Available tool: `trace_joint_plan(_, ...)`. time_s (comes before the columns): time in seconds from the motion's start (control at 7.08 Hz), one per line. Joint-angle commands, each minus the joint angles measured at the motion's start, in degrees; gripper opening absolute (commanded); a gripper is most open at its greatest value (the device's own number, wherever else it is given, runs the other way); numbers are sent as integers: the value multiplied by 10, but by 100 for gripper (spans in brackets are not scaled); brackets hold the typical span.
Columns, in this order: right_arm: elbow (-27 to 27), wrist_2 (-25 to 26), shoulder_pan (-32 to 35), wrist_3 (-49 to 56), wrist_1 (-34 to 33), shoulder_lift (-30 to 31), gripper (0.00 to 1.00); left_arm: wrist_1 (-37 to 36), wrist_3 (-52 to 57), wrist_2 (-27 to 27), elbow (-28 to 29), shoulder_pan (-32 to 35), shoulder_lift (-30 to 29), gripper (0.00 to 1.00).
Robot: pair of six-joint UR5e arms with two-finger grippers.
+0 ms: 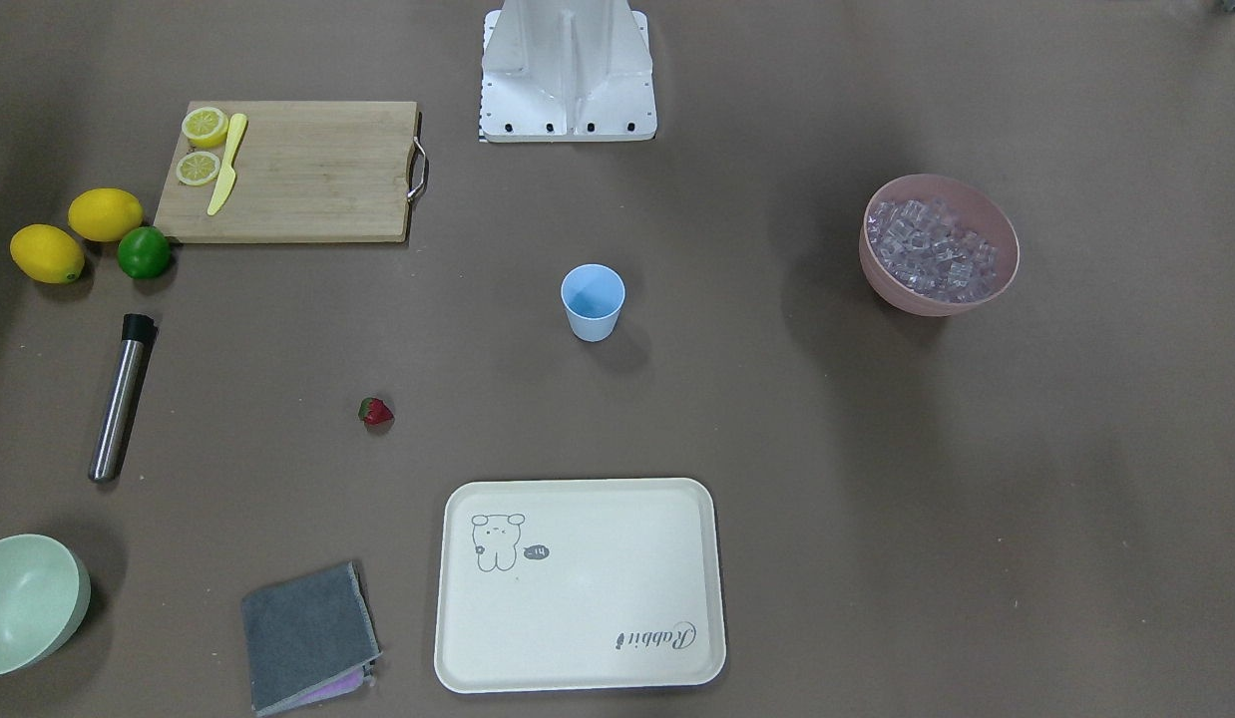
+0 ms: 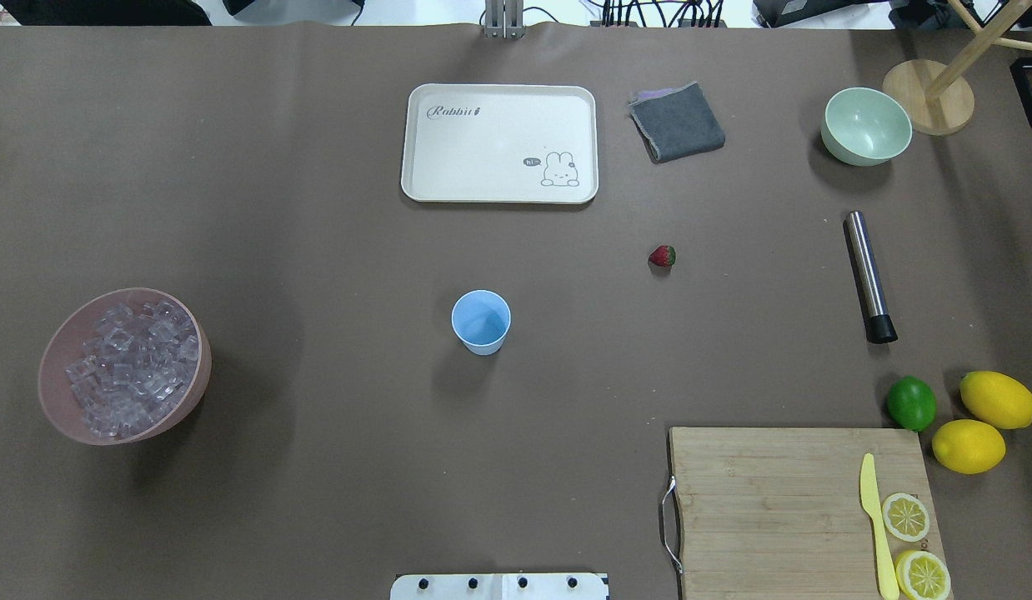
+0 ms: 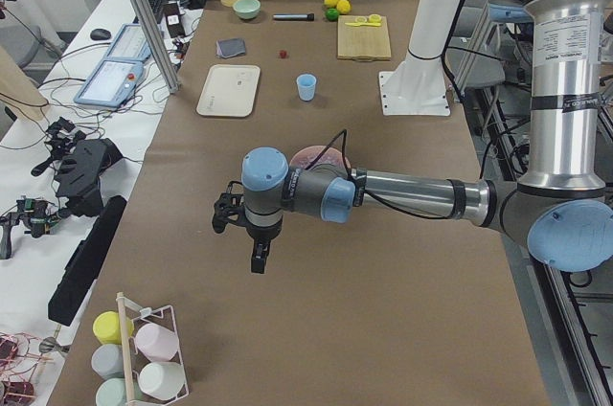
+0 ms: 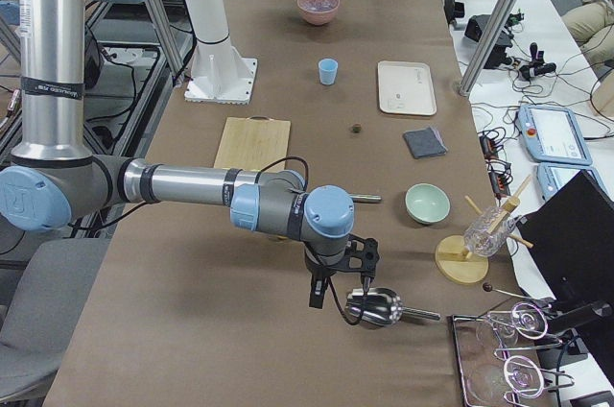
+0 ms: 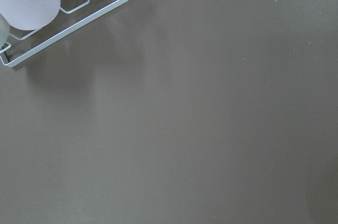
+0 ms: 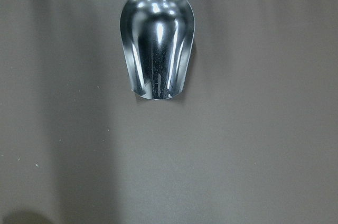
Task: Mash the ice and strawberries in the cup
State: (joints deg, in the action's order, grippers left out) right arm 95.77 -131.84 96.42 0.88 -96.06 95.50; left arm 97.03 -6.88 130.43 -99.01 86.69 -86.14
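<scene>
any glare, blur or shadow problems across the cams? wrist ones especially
Right wrist view: sharp, with bright specular streaks on the scoop. Left wrist view: soft, nearly featureless table, wire rack cut off at the top-left corner. Front-facing view: diffuse shadows beside the cup and pink bowl; ice glints, not blown out. Overhead view: even, sharp.

The cup stands mid-table, with the tray beyond it and the strawberry to its right, farther out. The ice sits in a bowl far left. The cutting board lies near-right, with a knife and lemon slices on it.
</scene>
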Motion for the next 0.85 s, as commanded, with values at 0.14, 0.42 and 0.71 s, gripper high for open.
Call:
trace_joint_plan(0.14, 5, 0, 0, 0, 0, -4, 100, 0, -1, 0, -1, 0, 0, 98)
trace_joint_plan(0.42, 1, 0, 0, 0, -1, -9, 100, 0, -1, 1, 4, 0, 0, 98)
trace_joint_plan(0.71, 2, 0, 0, 1, 0, -7, 100, 3, 0, 1, 9, 0, 0, 98)
